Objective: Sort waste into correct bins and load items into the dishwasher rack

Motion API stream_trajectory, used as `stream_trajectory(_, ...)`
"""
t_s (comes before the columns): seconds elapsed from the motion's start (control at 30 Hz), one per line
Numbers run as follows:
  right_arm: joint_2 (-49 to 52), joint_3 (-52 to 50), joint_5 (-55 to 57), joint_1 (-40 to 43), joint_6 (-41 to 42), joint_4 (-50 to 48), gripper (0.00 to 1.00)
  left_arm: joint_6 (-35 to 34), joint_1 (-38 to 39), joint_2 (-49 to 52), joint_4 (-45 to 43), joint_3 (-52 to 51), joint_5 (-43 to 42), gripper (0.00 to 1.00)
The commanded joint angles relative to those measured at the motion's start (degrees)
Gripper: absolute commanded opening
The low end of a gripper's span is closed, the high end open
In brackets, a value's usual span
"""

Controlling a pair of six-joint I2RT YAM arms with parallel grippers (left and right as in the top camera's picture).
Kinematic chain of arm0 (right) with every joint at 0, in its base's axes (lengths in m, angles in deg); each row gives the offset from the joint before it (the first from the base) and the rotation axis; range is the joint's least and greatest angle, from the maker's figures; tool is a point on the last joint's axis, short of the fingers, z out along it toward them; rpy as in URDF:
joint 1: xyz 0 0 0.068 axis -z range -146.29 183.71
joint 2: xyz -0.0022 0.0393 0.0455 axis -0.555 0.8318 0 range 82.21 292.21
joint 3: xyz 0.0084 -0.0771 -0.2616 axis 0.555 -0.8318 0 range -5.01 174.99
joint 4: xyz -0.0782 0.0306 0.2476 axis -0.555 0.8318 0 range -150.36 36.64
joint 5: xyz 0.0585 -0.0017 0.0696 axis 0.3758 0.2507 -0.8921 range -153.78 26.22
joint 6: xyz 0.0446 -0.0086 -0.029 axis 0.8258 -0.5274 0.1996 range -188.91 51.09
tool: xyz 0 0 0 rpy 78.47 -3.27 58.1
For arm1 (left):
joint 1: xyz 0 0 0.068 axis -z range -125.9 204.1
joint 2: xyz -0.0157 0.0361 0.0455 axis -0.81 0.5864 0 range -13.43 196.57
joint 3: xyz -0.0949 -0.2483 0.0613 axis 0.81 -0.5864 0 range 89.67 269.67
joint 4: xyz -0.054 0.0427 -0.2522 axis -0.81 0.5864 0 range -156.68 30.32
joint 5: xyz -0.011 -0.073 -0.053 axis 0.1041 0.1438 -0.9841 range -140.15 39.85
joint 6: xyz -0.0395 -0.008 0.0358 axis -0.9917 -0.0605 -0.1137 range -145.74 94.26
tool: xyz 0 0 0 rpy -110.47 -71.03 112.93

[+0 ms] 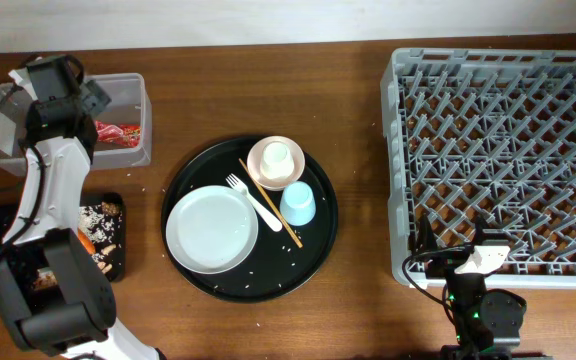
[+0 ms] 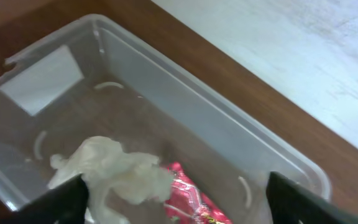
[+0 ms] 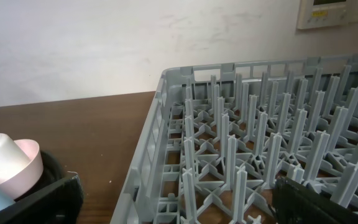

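Left jaws apart over wrapper (image 2: 188,194) in tub (image 2: 166,81)

Bare table strip (image 1: 360,200) between round black tray (image 1: 315,254) and tine-filled dishwasher rack (image 1: 498,150).

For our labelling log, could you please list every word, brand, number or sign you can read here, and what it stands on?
Nothing can be read as text in any view.
crumpled wrapper in the clear tub: red print, too blurred to read.
wall panel: faint marks, too small to read.
white patch on the tub: looks blank.
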Motion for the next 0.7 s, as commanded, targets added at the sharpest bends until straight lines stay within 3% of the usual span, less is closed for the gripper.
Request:
stream_trajectory(0.0,-0.37,-0.31,0.26,0.28,0.02,0.24,0.99,0.46,-0.24,-0.81,-0.37,0.74,-3.52,0.99)
stream_trajectory(0.2,-0.37,-0.31,0.24,0.28,0.02,0.24,0.99,1.29,-0.24,-0.55,-0.59,0.74,-6.29,0.99)
stream_trajectory(0.27,-0.37,-0.31,0.24,0.28,0.02,0.24,0.99,8.46,-0.55,-0.22,1.92,0.74,-7.56,0.99)
stream_trajectory(0.33,-0.37,-0.31,0.24,0.28,0.02,0.24,0.99,14.64,-0.90,-0.07,2.64,0.74,-15.39,0.96)
stream_trajectory(0.43,-0.37,-0.31,0.24,0.28,0.02,0.24,0.99,17.35,-1.27,-0.15,3.69,0.98,-18.69,0.98)
stream_trajectory(0.47,-0.37,-0.31,0.24,0.28,0.02,0.24,0.99,19.98,-1.27,-0.13,5.68,1.51,-21.31,0.34)
stream_trajectory(0.5,-0.37,-0.31,0.24,0.28,0.02,0.24,0.99,19.56,-1.27,-0.13,7.50,1.97,-18.08,0.71)
stream_trajectory(0.53,-0.37,-0.31,0.24,0.28,0.02,0.24,0.99,18.64,-1.27,-0.13,7.45,1.97,-14.60,0.99)
stream_trajectory(0.67,-0.37,-0.31,0.24,0.28,0.02,0.24,0.99,18.67,-1.22,-1.86,8.41,1.99,-16.39,0.99)
